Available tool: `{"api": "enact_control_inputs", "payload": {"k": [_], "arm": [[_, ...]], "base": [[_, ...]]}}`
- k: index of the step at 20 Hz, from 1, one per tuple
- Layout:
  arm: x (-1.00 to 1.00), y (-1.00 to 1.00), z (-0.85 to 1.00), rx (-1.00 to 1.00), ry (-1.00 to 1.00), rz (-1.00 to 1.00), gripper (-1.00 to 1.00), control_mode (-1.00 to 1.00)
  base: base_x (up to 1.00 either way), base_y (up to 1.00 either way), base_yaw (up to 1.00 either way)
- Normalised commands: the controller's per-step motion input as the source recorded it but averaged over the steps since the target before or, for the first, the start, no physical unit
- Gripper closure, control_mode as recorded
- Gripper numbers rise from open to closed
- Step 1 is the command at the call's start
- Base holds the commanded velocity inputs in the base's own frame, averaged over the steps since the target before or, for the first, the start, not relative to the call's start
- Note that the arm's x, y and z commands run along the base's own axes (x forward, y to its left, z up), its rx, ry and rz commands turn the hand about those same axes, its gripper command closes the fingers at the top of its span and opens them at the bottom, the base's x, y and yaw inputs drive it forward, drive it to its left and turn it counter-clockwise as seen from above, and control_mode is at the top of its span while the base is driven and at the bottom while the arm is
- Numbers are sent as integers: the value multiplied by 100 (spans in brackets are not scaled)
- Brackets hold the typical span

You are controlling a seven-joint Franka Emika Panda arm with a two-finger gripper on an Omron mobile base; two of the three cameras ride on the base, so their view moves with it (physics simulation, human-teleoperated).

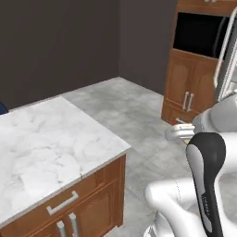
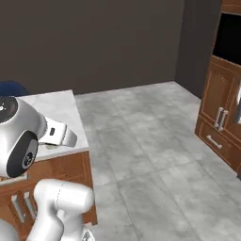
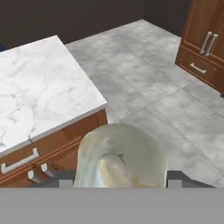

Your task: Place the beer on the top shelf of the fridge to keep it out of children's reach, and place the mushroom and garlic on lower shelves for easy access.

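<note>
The mushroom [image 3: 120, 155], a pale grey-green cap with a cream stem, sits close up between the two dark fingertips [image 3: 65, 180] in the hand view, and my gripper [image 3: 120, 178] is shut on it. The hand hovers above the floor just off the corner of the marble island [image 3: 39, 83]. From the base cameras the white hand [image 1: 178, 132] reaches forward beside the island [image 2: 59, 134]. The fridge shows as a grey door with a long curved pale handle [image 1: 223, 51] at the far right. The beer and the fridge shelves are out of view.
A marble-topped island [image 1: 46, 143] with wooden drawers stands on the left. A black-fronted microwave [image 1: 199, 32] in wood cabinets [image 3: 203, 43] is ahead on the right. Grey tiled floor [image 2: 150, 141] lies open between them. Something dark blue [image 2: 12, 88] pokes up behind the island.
</note>
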Motion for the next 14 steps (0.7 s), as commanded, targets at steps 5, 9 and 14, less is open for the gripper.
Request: {"api": "enact_control_inputs", "payload": {"k": [5, 9, 14], "arm": [[0, 0, 0, 0, 0, 0, 100, 100], [0, 0, 0, 0, 0, 0, 100, 100], [0, 0, 0, 0, 0, 0, 100, 100]], "base": [[14, -48, -57], [19, -38, -61], [35, -20, -63]]}}
